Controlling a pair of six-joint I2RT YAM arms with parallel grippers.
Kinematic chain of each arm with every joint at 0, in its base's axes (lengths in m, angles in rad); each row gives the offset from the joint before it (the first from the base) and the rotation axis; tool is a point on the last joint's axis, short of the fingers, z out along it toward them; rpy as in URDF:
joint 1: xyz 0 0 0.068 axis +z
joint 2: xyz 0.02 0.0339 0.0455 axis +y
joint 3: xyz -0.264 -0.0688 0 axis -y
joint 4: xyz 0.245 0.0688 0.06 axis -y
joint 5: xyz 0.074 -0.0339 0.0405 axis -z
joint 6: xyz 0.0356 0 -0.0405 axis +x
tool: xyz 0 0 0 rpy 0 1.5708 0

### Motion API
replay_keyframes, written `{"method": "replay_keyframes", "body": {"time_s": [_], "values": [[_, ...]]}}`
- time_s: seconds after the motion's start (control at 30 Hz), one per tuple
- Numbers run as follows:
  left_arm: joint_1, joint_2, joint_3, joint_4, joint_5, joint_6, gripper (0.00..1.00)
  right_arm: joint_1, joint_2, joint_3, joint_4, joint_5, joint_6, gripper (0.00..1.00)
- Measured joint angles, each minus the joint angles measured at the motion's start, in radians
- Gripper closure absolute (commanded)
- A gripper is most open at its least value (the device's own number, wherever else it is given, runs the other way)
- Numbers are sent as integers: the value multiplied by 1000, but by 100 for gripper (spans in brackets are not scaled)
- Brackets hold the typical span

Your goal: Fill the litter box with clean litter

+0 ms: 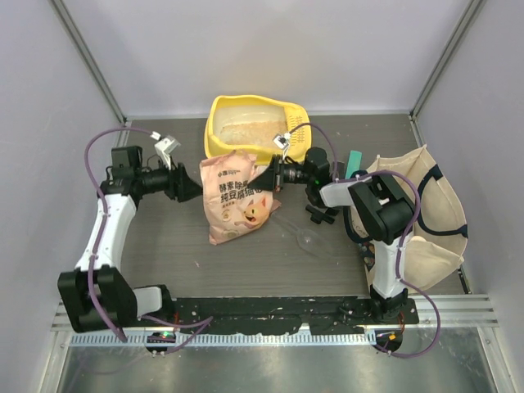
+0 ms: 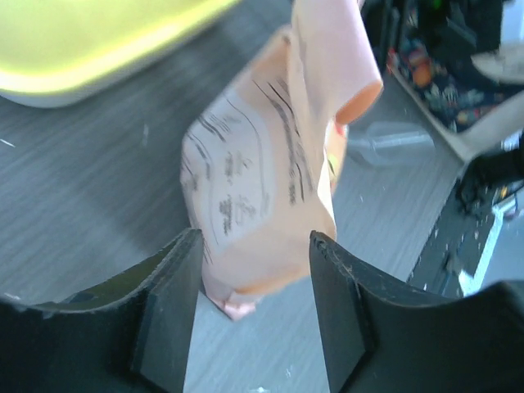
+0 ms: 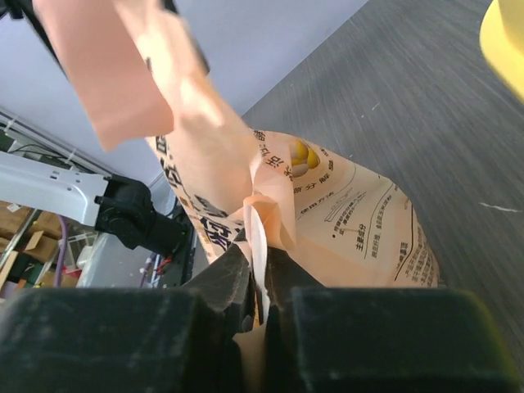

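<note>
Two hands met your peach litter bag (image 1: 237, 196) on the table (image 1: 164, 246), just before the yellow litter box (image 1: 219, 115): your right hand (image 3: 260, 286) was clamped on its top fold, while your left hand (image 2: 254, 241) stood with fingers apart beside it.

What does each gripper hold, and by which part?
The right gripper pinches the litter bag by a fold near its top; the left gripper is open, empty.

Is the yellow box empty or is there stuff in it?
Not empty: the top view shows pale granules spread over the floor of the litter box.
</note>
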Motion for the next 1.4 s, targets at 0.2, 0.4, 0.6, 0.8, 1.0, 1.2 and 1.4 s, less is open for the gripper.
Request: {"method": "replay_keyframes", "body": {"time_s": [0.2, 0.4, 0.6, 0.8, 1.0, 1.2, 1.4], "values": [[-45, -181, -113, -165, 5, 166, 34, 2, -27, 0, -45, -10, -24, 62], [-69, -212, -149, -154, -23, 167, 32, 20, -23, 35, -50, -8, -52, 57], [-68, -240, -155, -153, -60, 176, 32, 32, 2, 57, -43, -16, -69, 59], [-69, -312, -235, -35, -103, 55, 32, 41, 38, 95, -38, -11, -69, 59], [-69, -271, -237, 86, -125, -37, 32, 42, 69, 140, -21, -9, -34, 51], [-69, -217, -235, 169, -163, -104, 35, 42, 85, 175, -16, 2, -24, 47], [-71, -182, -235, 233, -177, -161, 46, 42, 87, 193, -53, 23, -69, 46]]}}
